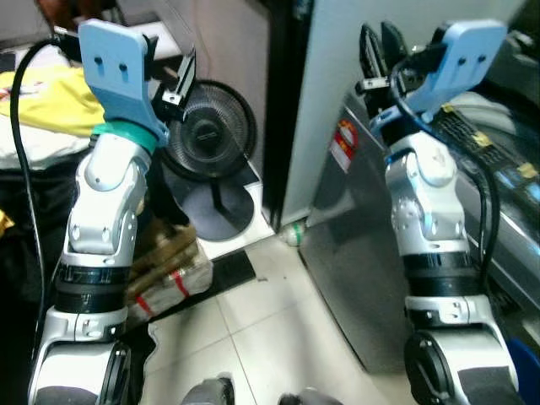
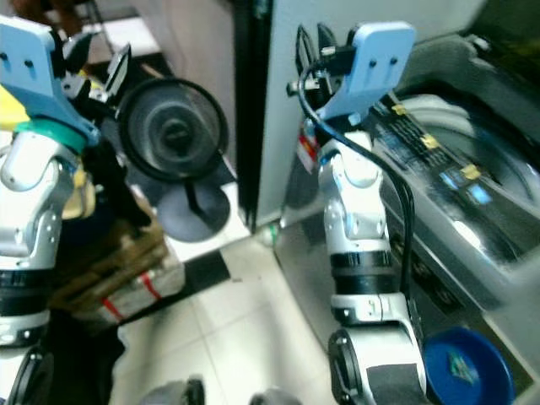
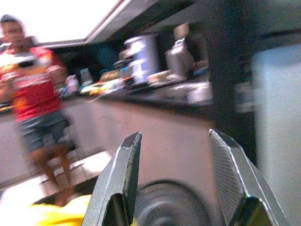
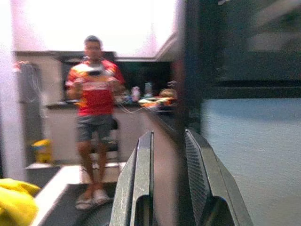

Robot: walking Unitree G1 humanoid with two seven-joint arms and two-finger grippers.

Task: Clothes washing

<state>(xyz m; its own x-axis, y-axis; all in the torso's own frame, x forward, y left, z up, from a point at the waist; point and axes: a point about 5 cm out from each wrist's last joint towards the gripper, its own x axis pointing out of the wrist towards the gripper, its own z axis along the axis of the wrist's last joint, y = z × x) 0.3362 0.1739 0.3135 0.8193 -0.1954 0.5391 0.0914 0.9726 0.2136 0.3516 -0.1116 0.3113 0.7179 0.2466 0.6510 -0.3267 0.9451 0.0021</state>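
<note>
A grey top-loading washing machine (image 1: pixel 371 253) stands at my right, its control panel and tub opening (image 2: pixel 456 169) seen from above. A yellow garment (image 1: pixel 51 97) lies on a pile at the far left. My left gripper (image 1: pixel 173 76) is raised in front of a floor fan and is open, with nothing between its fingers (image 3: pixel 120 179). My right gripper (image 1: pixel 380 42) is raised by the washer's far left corner. A narrow gap separates its two fingers (image 4: pixel 141 179), and it holds nothing.
A black floor fan (image 1: pixel 211 126) stands on a black base straight ahead. A bundle tied with red tape (image 1: pixel 169 274) lies by my left leg. A blue basin (image 2: pixel 464 367) sits low right. A person in a red shirt (image 4: pixel 96 94) stands across the room. The tiled floor between the bundle and the washer is open.
</note>
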